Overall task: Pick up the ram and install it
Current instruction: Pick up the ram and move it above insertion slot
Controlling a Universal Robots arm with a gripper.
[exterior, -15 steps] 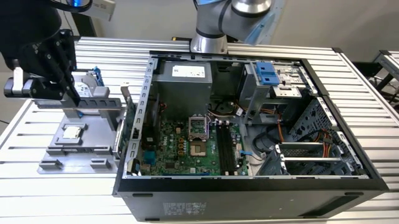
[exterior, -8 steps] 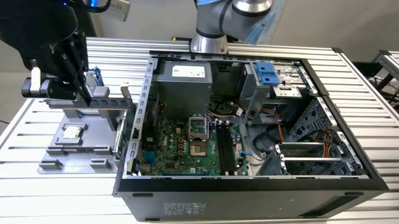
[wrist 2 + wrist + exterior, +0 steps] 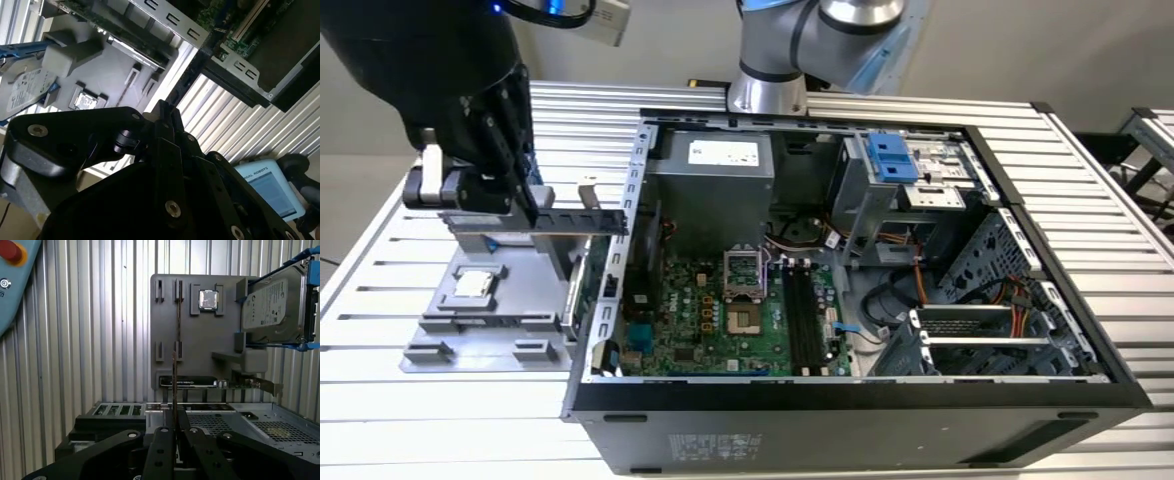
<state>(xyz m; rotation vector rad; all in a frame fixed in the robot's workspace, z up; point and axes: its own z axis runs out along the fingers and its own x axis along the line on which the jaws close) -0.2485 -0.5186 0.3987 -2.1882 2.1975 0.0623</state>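
the carry step is in hand: the gripper (image 3: 531, 212) is clamped tight near the middle of the ram (image 3: 583, 221). the stick hangs level in the air, above the edge of the grey holder (image 3: 500, 305) that faces the computer case (image 3: 854, 415). in the first wrist view the ram (image 3: 176, 365) shows edge-on, pinched between the fingers (image 3: 162, 440).

installing it calls, i judge, for clearing the case wall and lining the stick's long edge up with one of the long black slots (image 3: 807, 320) on the motherboard (image 3: 707, 320). then it needs a straight press down, since a skewed stick would likely bind. the slots look empty, though that is hard to be sure of from this angle.

the holder sits near the table (image 3: 400, 420) edge at the exterior view's left. it holds a processor chip (image 3: 470, 284) in one pocket and a hard drive (image 3: 270, 305) in a blue bracket at one corner. the case holds the motherboard and, at a far corner, a power supply (image 3: 714, 160).
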